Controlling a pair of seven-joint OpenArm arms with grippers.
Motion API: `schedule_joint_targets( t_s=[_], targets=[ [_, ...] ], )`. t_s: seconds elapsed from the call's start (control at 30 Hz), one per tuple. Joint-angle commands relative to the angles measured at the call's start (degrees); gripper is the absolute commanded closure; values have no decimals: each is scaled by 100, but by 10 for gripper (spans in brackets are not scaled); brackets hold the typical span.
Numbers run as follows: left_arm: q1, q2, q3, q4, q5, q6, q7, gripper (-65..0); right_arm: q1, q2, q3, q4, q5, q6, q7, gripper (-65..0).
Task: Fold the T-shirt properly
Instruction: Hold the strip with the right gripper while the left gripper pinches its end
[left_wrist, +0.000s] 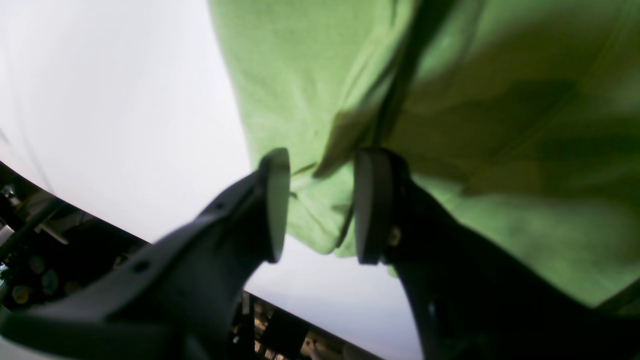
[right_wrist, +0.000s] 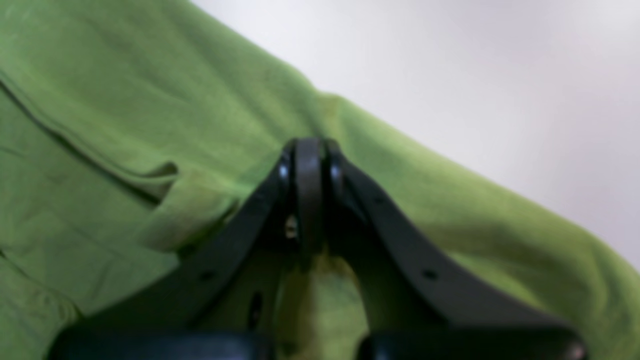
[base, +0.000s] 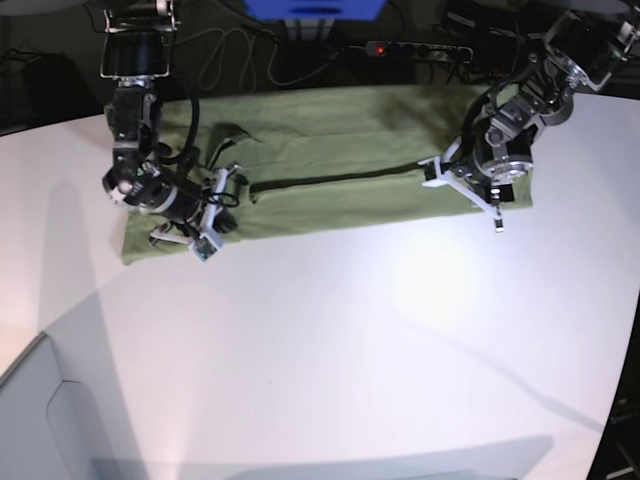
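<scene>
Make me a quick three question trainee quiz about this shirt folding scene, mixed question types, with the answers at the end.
1. True or false: the left gripper has its jaws apart, with cloth showing between them.
2. What does the right gripper pinch? A) a power strip B) the olive-green cotton T-shirt C) nothing
3. Fill in: in the base view, the shirt lies as a long band across the far side of the white ____.

Key
1. True: its pads stand apart over the shirt's edge.
2. B: its jaws are closed on a fold of the green cloth.
3. Table.
</scene>
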Motion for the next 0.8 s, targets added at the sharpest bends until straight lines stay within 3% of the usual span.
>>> schedule_joint_targets(
  t_s=[0.0, 0.27, 0.77],
  targets=[
    [-62, -73, -41, 61, 67, 6, 28, -212, 37, 66, 7, 43, -133, 106, -155, 0],
    [-114, -64, 188, -159, 67, 6, -227, -210, 37, 74, 7, 43, -133, 106, -155, 0],
    [-281, -46, 197, -115, 67, 6, -218, -208, 46, 74, 7, 26, -133, 106, -155, 0]
  ],
)
